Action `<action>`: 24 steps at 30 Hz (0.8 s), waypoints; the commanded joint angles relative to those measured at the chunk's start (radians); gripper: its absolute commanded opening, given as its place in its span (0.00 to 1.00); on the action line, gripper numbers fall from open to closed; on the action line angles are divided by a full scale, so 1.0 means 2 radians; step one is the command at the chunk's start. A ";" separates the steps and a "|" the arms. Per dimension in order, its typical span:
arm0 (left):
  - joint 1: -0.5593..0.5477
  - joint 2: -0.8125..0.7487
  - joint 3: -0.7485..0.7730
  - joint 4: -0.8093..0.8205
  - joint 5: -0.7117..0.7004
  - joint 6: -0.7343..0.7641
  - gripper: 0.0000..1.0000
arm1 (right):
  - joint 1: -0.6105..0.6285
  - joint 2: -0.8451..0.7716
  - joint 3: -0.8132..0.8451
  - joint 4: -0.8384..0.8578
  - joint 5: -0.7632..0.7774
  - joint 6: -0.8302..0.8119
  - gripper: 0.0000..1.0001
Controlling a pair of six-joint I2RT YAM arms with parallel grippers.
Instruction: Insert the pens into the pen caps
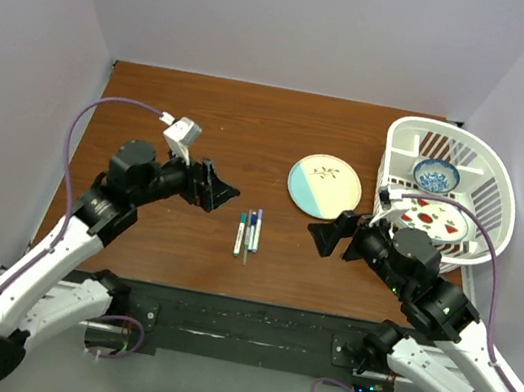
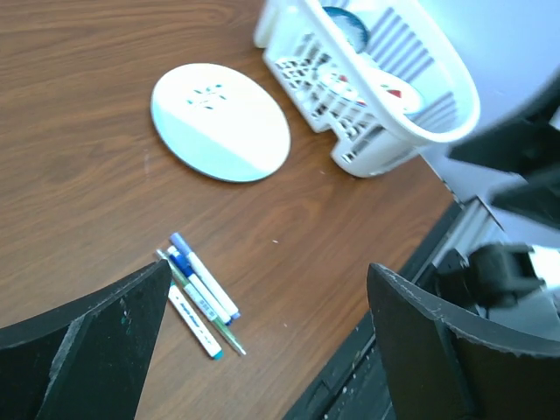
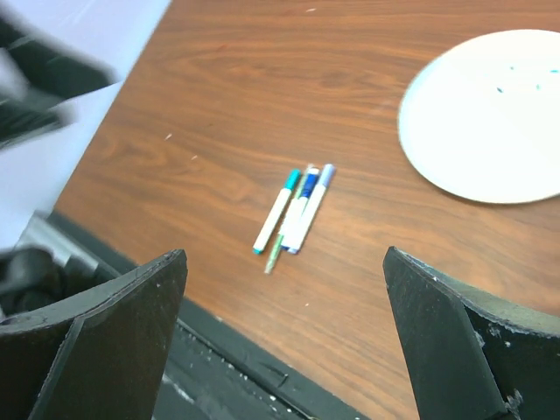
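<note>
Pale walls box in a brown wood-grain table (image 1: 176,110), where the left gripper (image 1: 222,192) and the right gripper (image 1: 326,234) hang with jaws spread wide, both empty, on either side of four pens (image 1: 249,231) lying bunched and touching. Blue and green pen caps (image 3: 311,175) seem to sit on their ends. The risk: broad fingers could catch all four slim pens at once, or roll them towards the near edge. Beyond lie a two-tone plate (image 1: 324,187) and a white basket (image 1: 490,196) of dishes.
</note>
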State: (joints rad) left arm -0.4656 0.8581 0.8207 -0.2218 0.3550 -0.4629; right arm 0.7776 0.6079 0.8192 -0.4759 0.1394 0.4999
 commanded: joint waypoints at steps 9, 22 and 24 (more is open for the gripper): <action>0.003 -0.099 -0.062 0.011 0.047 0.044 0.99 | 0.000 -0.006 0.014 -0.001 0.091 0.033 0.99; 0.003 -0.121 -0.068 0.015 0.026 0.049 0.99 | 0.000 0.000 0.018 -0.008 0.084 0.028 0.99; 0.003 -0.122 -0.067 0.015 0.023 0.049 0.99 | 0.000 0.000 0.018 -0.007 0.084 0.024 0.99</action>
State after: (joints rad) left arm -0.4648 0.6231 0.6758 -0.2115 0.4171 -0.3962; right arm 0.7776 0.6067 0.8192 -0.5026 0.2790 0.5499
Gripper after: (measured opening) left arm 0.988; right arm 0.986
